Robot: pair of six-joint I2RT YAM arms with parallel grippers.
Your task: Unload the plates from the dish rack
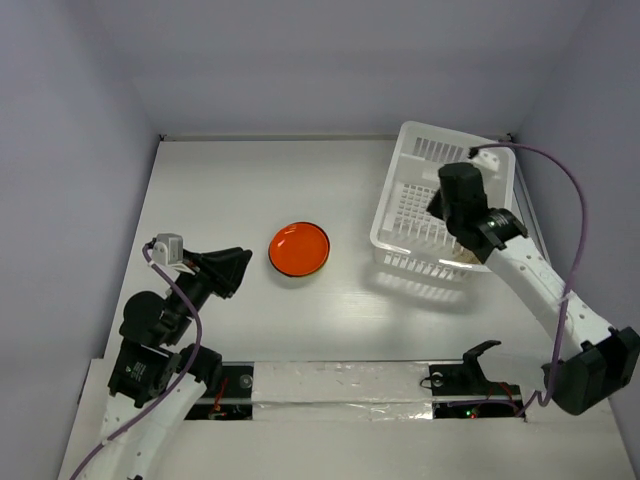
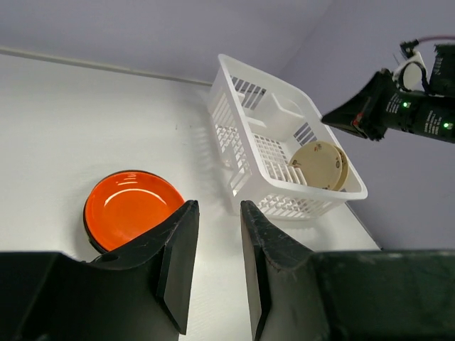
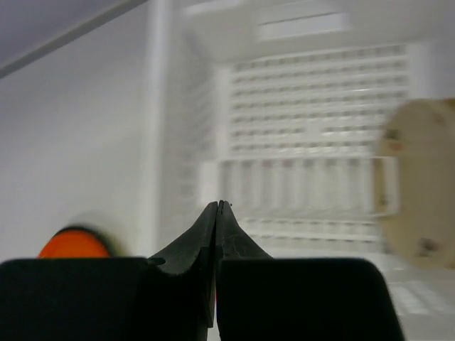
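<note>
- Three plates visible: orange-red plate [image 1: 299, 249] flat on the worktop [image 1: 220, 190], left of the dish rack [image 1: 415, 263], apart from it.
- Two cream plates stand on edge inside the dish rack, at its near end.
- Left tool [image 2: 218, 206]: fingers apart, empty, near the orange-red plate.
- Right tool [image 3: 217, 207]: fingers pressed together, empty, above the dish rack.

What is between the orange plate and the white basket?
Nothing: only bare white table between the orange plate and the basket, shown in the top view.

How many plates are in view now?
3. Orange plate on the table left of the rack; two cream plates standing inside the rack. The right arm may hide others.
</note>
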